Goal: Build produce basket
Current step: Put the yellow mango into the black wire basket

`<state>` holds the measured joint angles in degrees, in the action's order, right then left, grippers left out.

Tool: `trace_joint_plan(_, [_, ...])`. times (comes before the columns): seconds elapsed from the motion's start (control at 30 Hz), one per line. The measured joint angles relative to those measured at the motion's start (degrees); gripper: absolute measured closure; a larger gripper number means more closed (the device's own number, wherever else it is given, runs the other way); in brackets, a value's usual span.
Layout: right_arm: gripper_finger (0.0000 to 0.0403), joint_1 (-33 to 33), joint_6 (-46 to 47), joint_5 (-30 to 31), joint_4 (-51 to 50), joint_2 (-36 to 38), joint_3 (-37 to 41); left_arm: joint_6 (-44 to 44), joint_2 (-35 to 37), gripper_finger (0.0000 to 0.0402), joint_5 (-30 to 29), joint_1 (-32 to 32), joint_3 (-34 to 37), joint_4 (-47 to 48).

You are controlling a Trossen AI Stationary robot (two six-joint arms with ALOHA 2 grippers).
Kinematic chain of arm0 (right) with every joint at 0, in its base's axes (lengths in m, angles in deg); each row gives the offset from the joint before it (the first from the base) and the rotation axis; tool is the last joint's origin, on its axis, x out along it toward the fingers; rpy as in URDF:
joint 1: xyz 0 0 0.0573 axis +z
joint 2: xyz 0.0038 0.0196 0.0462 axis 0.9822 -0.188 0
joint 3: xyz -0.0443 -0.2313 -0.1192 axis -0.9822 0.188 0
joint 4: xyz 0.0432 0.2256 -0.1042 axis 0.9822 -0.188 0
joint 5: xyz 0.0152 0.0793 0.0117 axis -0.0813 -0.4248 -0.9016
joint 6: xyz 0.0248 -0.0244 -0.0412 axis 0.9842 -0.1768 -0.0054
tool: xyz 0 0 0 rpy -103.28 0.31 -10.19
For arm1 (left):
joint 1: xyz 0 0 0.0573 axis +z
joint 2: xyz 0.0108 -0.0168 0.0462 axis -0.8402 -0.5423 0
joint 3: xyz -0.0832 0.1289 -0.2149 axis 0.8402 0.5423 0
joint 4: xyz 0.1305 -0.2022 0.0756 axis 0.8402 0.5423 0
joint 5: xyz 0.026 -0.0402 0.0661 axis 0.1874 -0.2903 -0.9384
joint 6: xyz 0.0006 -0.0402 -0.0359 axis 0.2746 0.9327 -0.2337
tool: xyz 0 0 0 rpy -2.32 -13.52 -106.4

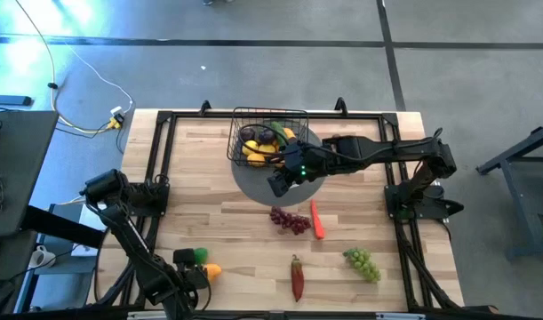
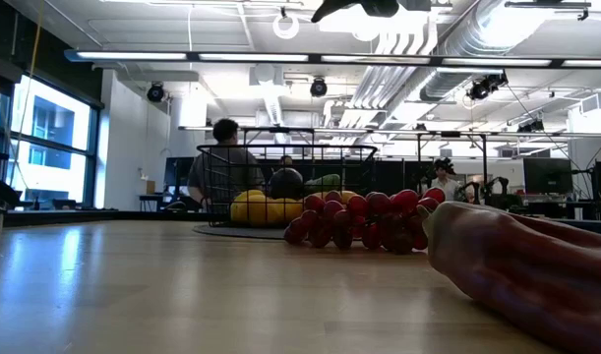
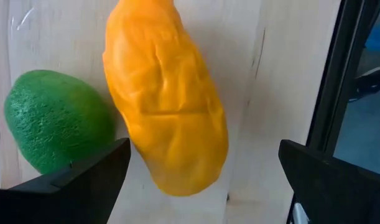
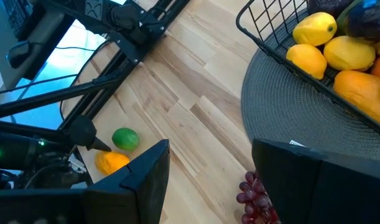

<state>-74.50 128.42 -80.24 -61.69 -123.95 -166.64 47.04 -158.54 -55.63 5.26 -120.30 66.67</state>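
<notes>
On counter: basket part-filled; purple grapes, carrot, pepper, green grapes left. Left claw spread over mango; right claw spread, empty.

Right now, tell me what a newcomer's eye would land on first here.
First the black wire basket at the table's far edge, sitting on a grey round mat and already holding yellow lemons. Next, the right gripper hovering open over the mat just in front of it. Then the left gripper, jaws wide, poised over an orange mango beside a green fruit at the near left edge.
</notes>
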Motion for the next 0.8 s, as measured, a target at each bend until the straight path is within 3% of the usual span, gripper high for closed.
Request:
trace_joint_plan(0.4, [0.0192, 0.00, -0.17, 0.07, -0.24, -0.02, 0.00, 0.24, -3.70, 0.0014, -1.23, 0.13, -0.02, -0.98])
trace_joint_plan(0.8, [0.0192, 0.02, -0.20, -0.55, -0.19, -0.02, 0.00, -2.71, -3.82, 0.0119, -2.51, 0.13, -0.02, -1.52])
